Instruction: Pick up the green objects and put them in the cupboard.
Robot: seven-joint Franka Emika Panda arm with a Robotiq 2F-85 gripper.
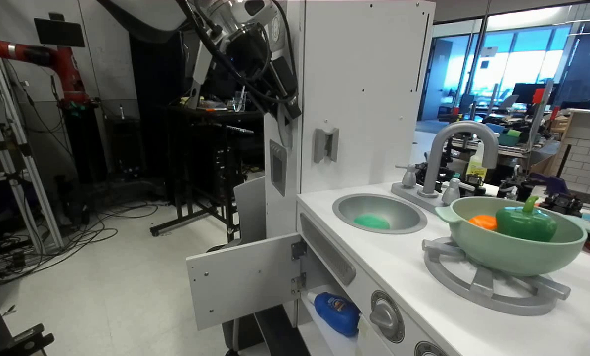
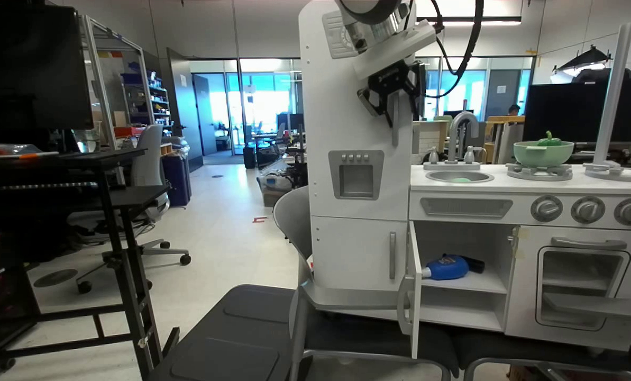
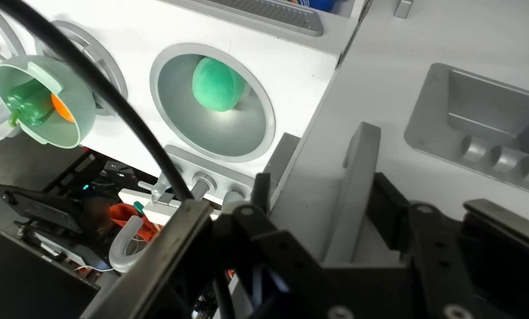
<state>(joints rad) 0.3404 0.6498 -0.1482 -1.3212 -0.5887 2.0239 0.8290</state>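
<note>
Jaws spread apart, the gripper (image 3: 321, 190) is straddling the grey handle (image 3: 359, 173) of the tall white cupboard (image 2: 341, 127), contact being hard to tell. Beyond it, a round green piece (image 3: 215, 84) is lying in the sink (image 3: 202, 130); farther along the counter (image 3: 131, 44), a green pepper (image 1: 524, 222) is sitting beside an orange piece (image 1: 482, 221) in a bowl (image 1: 512, 257) that is resting on a burner (image 1: 481, 283).
</note>
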